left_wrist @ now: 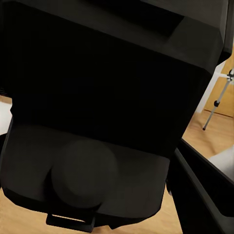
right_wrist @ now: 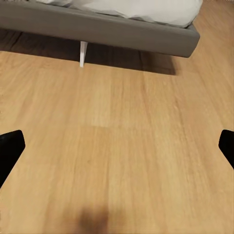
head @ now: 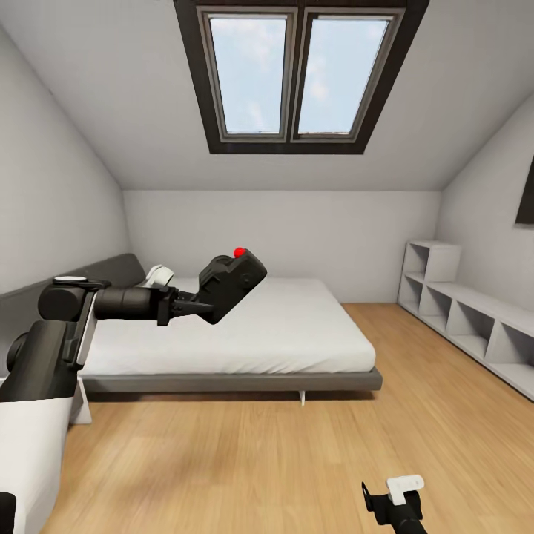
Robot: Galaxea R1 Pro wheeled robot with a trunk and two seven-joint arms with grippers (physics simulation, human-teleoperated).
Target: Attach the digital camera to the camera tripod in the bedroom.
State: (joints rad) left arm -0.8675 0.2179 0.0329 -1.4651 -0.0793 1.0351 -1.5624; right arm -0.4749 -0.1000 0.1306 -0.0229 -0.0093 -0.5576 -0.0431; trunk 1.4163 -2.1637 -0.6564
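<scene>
One digital camera (head: 231, 283), tilted, clamped in left end effector (head: 199, 304) above one bed (head: 245, 326). One tripod leg (left_wrist: 217, 100). Right end effector (right_wrist: 117, 146): spread wide, empty.

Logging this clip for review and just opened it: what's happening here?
The robot is in an attic bedroom, facing the bed under a double skylight. Its left tool is shut on the digital camera, holding it tilted in the air above the bed's near side. The right tool hangs open and empty over the wood floor. One silver-grey leg of the camera tripod shows past the camera in the left wrist view, so the camera is not yet mounted.
</scene>
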